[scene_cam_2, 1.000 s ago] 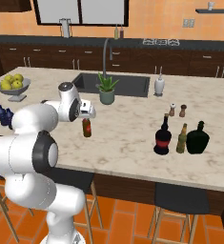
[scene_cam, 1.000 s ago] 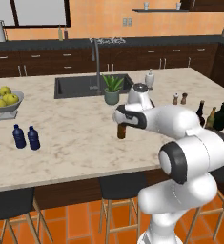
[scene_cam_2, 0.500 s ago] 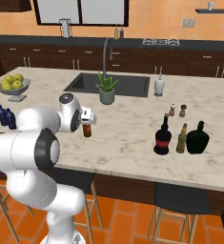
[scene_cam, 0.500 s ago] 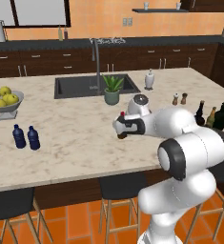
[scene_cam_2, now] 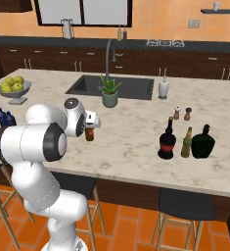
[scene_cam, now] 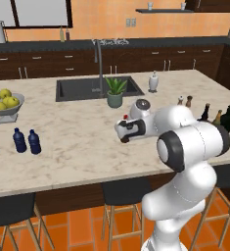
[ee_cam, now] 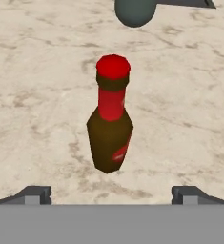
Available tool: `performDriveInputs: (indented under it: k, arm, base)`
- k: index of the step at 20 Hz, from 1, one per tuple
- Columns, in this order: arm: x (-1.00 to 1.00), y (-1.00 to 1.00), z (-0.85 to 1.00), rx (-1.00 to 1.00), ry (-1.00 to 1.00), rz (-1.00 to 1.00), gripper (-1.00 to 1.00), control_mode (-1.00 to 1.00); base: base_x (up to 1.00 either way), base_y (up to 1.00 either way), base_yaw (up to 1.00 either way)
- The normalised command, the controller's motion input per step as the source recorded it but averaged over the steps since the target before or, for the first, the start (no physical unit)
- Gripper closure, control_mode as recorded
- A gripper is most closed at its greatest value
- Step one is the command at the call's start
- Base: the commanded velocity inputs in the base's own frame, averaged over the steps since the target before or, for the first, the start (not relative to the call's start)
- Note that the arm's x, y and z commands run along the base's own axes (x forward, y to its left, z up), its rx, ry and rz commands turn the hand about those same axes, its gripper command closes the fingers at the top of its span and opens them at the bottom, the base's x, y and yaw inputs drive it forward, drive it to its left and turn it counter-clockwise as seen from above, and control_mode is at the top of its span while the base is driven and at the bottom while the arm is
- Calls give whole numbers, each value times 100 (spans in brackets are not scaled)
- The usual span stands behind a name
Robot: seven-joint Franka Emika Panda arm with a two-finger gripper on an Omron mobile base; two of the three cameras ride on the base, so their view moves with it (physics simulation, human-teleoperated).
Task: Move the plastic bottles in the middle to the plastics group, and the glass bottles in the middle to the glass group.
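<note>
On the counter (scene_cam_2: pixel 136 142), near its front edge, stands the brown bottle (ee_cam: pixel 110 125): slim, upright, dark brown body widening to angular shoulders, red neck, a dark ring and a round red cap, with a small red patch low on its side. In the hand view it sits dead centre, the fingertips (ee_cam: pixel 35 194) spread wide at 7 and 5 o'clock below it, touching nothing. The gripper (scene_cam_2: pixel 90 128) hovers right at it in the right base view. At 12 o'clock from it a grey-green pot (ee_cam: pixel 135 10) holds the plant (scene_cam_2: pixel 109 90). Well apart, at 3 o'clock, the black bottle (scene_cam_2: pixel 167 140), amber bottle (scene_cam_2: pixel 186 143) and green-black bottle (scene_cam_2: pixel 203 142) stand together. Two blue bottles (scene_cam: pixel 27 141) stand at 9 o'clock.
</note>
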Motion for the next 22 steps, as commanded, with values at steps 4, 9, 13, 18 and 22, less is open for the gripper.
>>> performDriveInputs:
  k: [4,9,13,18,22]
  arm:
    - [8,0,0,0,5,0,-100,-100]
    - [27,6,0,0,0,0,-100,-100]
    - [7,4,-9,0,0,0,-100,-100]
    - [5,4,-15,0,2,0,-100,-100]
    - [16,0,-14,0,0,0,-100,-100]
  base:
    - [0,0,0]
    - [0,0,0]
    - [0,0,0]
    - [0,0,0]
    - [0,0,0]
